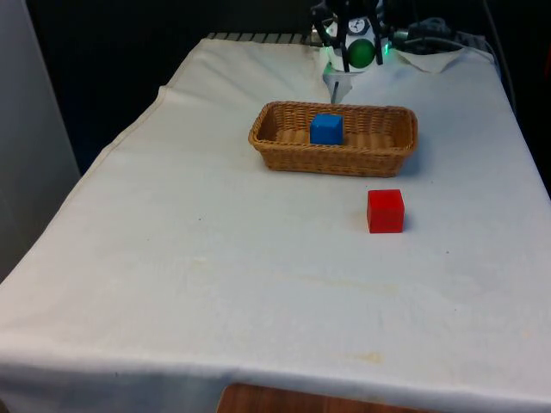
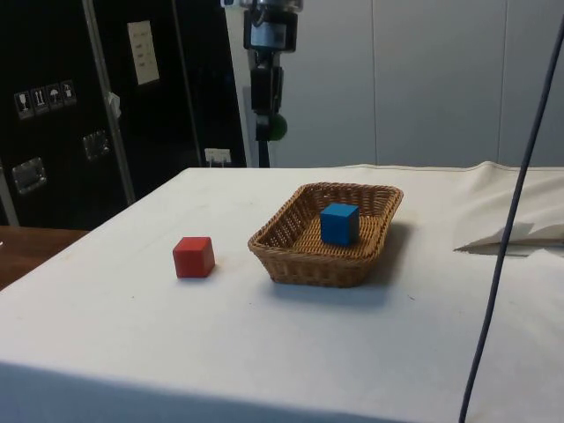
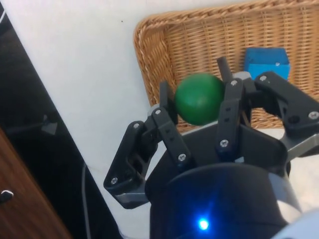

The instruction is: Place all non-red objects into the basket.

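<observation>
one desk (image 1: 172, 284) under a white cloth is the largest thing here, spread well below the gripper (image 1: 360, 53), which hangs high near the desk's far end. next in size is the wicker basket (image 1: 284, 157), sitting below the gripper and a little forward of it; in the wrist view its rim (image 3: 149, 59) lies just beyond the fingers, so the gripper seems to be hovering about over the basket's near edge rather than its middle. smaller is the red cube (image 1: 385, 211), on the cloth outside the basket, farther from the gripper than the basket is; it looks right to leave it there, since the task wants only non-red things collected. about the same size is the blue cube (image 1: 326, 128), resting on the basket floor below the gripper, apparently already where it belongs. smallest is the green ball (image 3: 199, 98), clamped between the gripper's two fingers (image 3: 167, 102) and carried in the air, clear of desk and basket alike. i judge it is held high so it clears the wicker wall on the way in. a ball would roll on open cloth, so releasing it well inside the rim would be the safer choice.
</observation>
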You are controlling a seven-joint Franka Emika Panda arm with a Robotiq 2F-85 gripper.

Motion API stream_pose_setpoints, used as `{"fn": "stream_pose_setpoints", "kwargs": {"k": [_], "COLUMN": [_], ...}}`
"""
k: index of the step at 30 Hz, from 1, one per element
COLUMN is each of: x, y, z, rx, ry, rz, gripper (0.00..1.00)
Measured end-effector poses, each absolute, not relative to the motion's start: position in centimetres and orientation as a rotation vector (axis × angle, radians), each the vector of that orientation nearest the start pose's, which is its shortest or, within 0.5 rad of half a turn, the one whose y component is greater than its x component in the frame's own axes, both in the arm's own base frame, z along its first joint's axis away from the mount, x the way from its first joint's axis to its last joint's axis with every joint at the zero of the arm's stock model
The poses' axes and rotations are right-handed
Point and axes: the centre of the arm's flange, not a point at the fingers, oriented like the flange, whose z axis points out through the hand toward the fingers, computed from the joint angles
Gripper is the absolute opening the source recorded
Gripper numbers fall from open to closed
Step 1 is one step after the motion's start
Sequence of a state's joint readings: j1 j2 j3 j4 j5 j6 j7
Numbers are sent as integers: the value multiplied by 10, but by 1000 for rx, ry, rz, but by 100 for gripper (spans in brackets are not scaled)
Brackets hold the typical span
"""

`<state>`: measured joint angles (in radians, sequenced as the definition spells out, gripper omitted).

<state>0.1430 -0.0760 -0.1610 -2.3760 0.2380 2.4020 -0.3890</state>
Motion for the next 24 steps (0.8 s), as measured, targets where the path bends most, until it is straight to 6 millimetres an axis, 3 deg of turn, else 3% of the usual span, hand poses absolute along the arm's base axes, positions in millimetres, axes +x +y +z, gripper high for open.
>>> {"fn": "stream_pose_setpoints", "kwargs": {"k": [24], "x": [466], "y": [22], "z": [304], "rx": [-2990], "ry": [-226], "rz": [-115], "gripper": [0]}}
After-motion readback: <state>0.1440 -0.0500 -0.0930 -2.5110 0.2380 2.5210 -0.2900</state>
